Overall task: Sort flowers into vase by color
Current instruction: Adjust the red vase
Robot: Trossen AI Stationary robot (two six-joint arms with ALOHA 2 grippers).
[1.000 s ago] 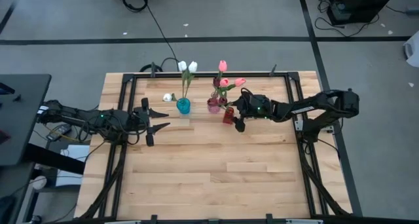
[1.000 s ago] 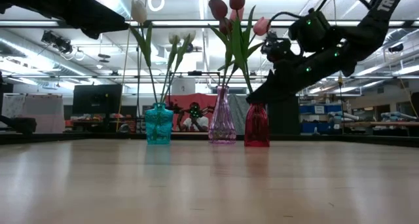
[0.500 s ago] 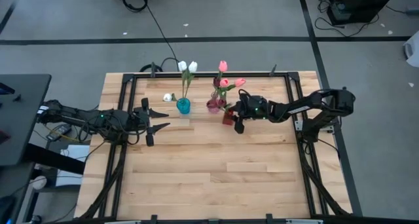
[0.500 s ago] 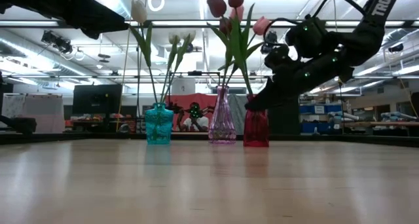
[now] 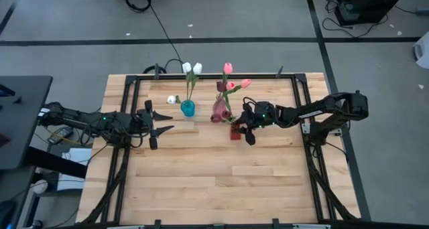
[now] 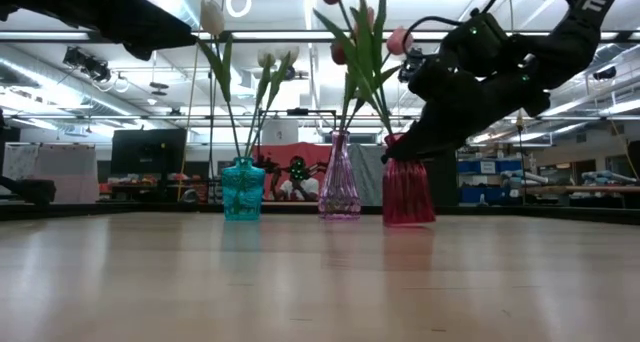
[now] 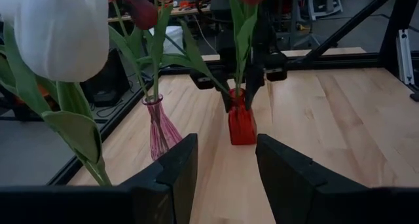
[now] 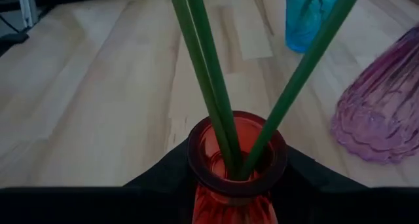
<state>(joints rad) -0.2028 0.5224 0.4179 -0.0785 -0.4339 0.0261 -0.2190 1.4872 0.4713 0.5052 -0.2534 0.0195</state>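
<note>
Gripping the red vase (image 6: 408, 192) by its neck with the right gripper (image 5: 242, 127), fingers closed around it, dark red flowers (image 8: 216, 80) standing inside. Risking tipping it into the purple vase (image 6: 339, 179) just beside. Left gripper (image 5: 155, 126) waiting apart, fingers parted.

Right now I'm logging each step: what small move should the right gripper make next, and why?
Probably set it down and let go: the right gripper is clamped round the neck of the red glass vase holding green stems, already clear of the purple glass vase.
</note>
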